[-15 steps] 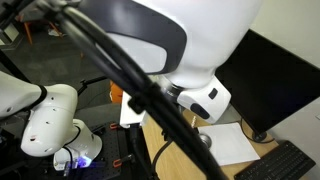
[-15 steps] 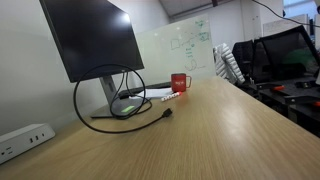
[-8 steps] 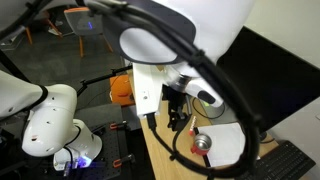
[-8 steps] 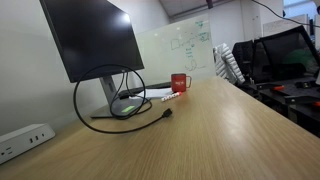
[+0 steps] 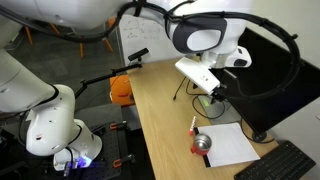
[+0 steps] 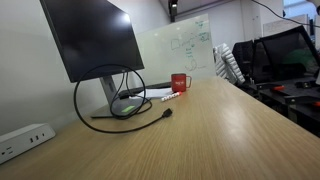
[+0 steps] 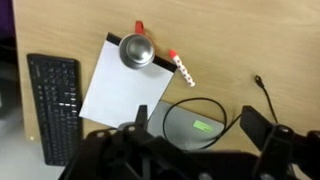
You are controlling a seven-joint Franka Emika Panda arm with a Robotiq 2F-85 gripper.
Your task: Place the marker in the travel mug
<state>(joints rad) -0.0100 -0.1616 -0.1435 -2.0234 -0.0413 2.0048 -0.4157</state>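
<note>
Tool (image 7: 197,118) up above table (image 7: 250,40), jaws spread wide, empty. Marker (image 7: 181,67) lying flat just beside paper sheet (image 7: 110,95). Travel mug (image 7: 136,50) near it, on sheet's corner. Best: descend centred over marker barrel, jaws across it, clear of mug.

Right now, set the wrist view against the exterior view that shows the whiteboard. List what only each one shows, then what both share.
Only the wrist view: the robot's own fingers, spread apart at the frame's bottom edge.
Only an exterior view: the whiteboard, the monitor screen and the power strip.
Both: the keyboard, the travel mug, the marker lying beside it on the desk, and the cable looped around the monitor base.
</note>
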